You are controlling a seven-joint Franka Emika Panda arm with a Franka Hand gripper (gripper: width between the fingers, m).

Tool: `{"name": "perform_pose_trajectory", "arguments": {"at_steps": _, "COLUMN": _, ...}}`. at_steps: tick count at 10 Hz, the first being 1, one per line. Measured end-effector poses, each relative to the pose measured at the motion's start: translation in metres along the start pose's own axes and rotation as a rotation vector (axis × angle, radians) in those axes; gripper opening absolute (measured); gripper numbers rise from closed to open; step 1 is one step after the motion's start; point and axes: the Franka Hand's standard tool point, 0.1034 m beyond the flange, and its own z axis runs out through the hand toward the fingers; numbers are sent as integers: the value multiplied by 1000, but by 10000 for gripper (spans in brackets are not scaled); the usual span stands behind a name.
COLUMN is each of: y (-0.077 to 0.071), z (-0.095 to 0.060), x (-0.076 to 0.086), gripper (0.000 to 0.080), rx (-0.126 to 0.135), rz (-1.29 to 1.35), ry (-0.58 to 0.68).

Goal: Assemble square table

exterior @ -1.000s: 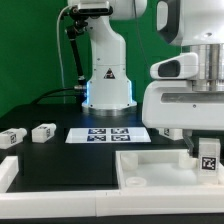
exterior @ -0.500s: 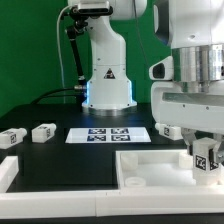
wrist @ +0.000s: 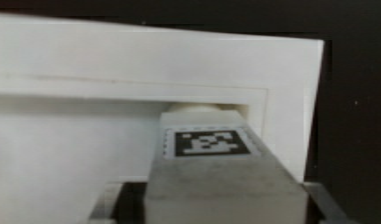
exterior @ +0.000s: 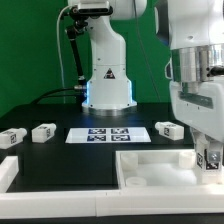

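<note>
The square table slab (exterior: 160,166) is white with a raised rim and lies at the front right of the exterior view. It fills the wrist view (wrist: 98,80). My gripper (exterior: 210,150) is shut on a white leg block (exterior: 210,158) with a tag on it. It holds the leg upright over the slab's corner on the exterior view's right. In the wrist view the leg (wrist: 213,165) sits between the gripper's (wrist: 213,205) dark fingers, its far end at the slab's inner rim. Whether the leg touches the slab I cannot tell. Three loose leg blocks (exterior: 43,131) (exterior: 10,138) (exterior: 168,130) lie on the black table.
The marker board (exterior: 108,134) lies flat in the middle, in front of the robot base (exterior: 108,88). A white border bar (exterior: 8,174) sits at the front on the exterior view's left. Green backdrop behind.
My gripper has turned in place with the leg in it. The loose leg block behind it has come into full view.
</note>
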Motion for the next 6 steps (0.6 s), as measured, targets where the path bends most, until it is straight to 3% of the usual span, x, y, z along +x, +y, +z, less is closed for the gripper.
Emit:
{"name": "perform_pose_trajectory", "arguments": {"at_steps": 2, "y": -1, "z": 0, "x": 0, "gripper": 290, "rx": 26, "rz": 240, "ry": 10}}
{"name": "perform_pose_trajectory", "arguments": {"at_steps": 3, "y": 1, "z": 0, "x": 1, "gripper": 291, "rx": 44, "rz": 239, "ry": 10}}
{"name": "perform_pose_trajectory", "arguments": {"at_steps": 6, "y": 1, "z": 0, "x": -1, "gripper": 296, "rx": 46, "rz": 148, "ry": 14}}
